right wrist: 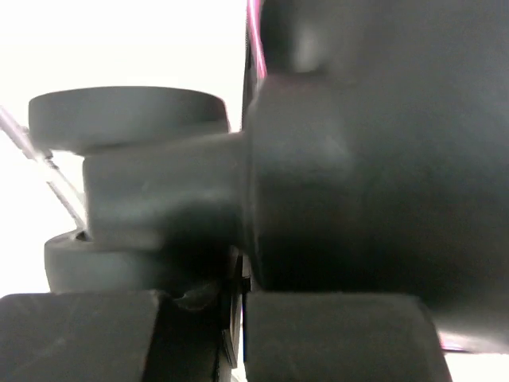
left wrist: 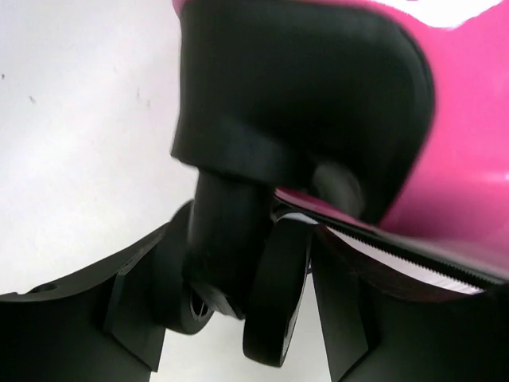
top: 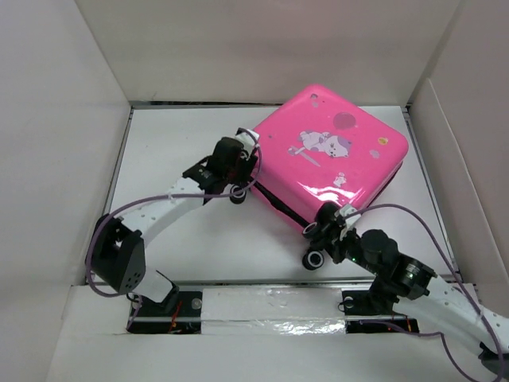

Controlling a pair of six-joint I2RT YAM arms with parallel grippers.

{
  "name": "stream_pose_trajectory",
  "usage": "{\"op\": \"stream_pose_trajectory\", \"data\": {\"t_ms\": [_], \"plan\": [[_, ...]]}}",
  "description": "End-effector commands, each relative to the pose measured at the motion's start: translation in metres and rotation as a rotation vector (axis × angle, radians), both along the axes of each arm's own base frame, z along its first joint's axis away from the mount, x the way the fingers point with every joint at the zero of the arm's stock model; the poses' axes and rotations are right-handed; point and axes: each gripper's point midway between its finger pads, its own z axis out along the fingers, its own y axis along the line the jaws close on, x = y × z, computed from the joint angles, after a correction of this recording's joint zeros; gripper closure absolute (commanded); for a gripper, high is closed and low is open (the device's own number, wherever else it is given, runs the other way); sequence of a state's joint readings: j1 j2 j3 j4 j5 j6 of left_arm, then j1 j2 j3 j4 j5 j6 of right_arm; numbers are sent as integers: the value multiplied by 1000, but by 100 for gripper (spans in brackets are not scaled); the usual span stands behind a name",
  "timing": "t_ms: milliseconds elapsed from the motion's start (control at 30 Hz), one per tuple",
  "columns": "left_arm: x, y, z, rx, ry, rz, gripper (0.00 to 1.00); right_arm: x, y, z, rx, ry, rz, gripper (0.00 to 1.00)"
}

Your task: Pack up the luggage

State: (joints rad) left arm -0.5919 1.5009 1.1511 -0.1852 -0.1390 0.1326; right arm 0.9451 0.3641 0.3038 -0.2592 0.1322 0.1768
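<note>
Two white robot arms reach from the near edge of a white surface (top: 199, 255). The right gripper (top: 328, 231) sits at a near-corner black wheel (top: 312, 260), its opening unreadable. The left gripper (top: 238, 171) stands apart, straddling the left-corner wheel (left wrist: 270, 294). Beyond lies the closed, bright pink hard-shell luggage (top: 330, 155), rotated diagonally, cartoon-animal stickers up; no legible writing.

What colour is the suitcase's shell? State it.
Bright pink, with cartoon stickers; the luggage shows best in the top external view.
</note>
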Motion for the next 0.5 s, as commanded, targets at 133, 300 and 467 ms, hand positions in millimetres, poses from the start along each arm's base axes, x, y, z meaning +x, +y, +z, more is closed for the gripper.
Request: {"op": "stream_pose_trajectory", "data": {"t_ms": [133,300,467], "plan": [[-138,-113,-26,-250,181,-261,100,43,-38,127,182,-291,-218,100],[-167,-131,-29,-403,211,-341,100,59,-58,122,141,-288,-315,100],[-159,-141,-7,-479,112,-348,100,73,-61,129,94,-282,-323,100]]}}
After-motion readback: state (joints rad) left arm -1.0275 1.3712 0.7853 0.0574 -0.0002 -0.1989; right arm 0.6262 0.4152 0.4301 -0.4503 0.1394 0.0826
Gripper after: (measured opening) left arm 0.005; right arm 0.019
